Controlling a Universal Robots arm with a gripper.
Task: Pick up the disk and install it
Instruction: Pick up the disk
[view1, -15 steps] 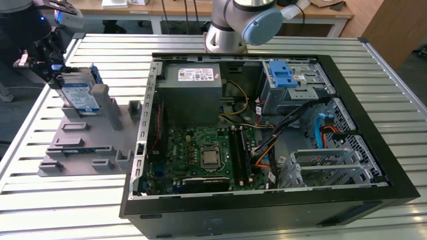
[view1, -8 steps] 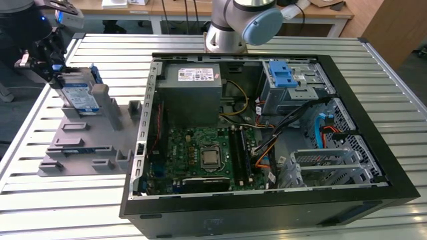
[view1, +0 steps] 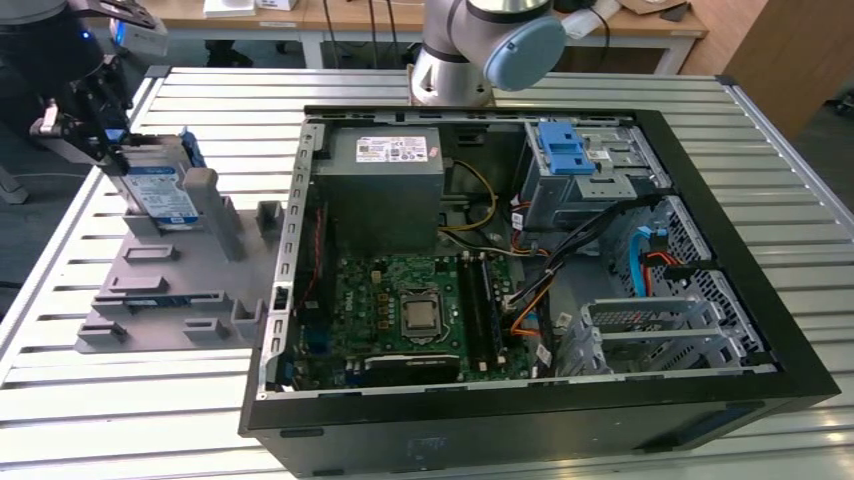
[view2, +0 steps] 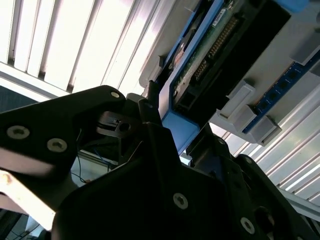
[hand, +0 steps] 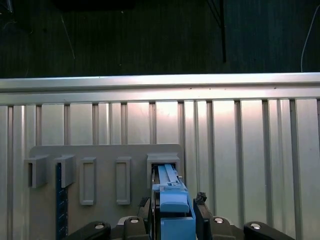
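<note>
The black two-fingered gripper (hand: 175, 212) hangs near the surface's edge at the exterior view's left. Its fingers (hand: 201, 202) appear clamped on the upper end of the flat silver-metal disk in its blue plastic carrier bracket (view1: 154, 190). The hold is on a narrow strip of smooth plastic, so I judge that the disk could slip or swing between the fingers.

The disk's lower end appears to sit in a raised slot of the grey moulded fixture plate (view1: 160, 290), which lies on the slatted metal surface (view1: 134, 400). A pull that is not straight along the slot could jam the bracket or drag the plate with it.

Further right stands the open black computer case (view1: 747, 390). It holds a grey box-shaped power supply (view1: 380, 190) and a metal drive bay with a blue plastic latch (view1: 571, 150). Loose orange and blue cables (view1: 654, 262) run just beside the bay. They, or the case's rim, could catch a tilted disk.

The disk stands upright on edge, thin when seen end-on in the first wrist view. Its white-and-blue label faces the exterior view's camera, and the blue bracket frames its sides. In the second wrist view its other face (view2: 215, 45) shows a green circuit board.
</note>
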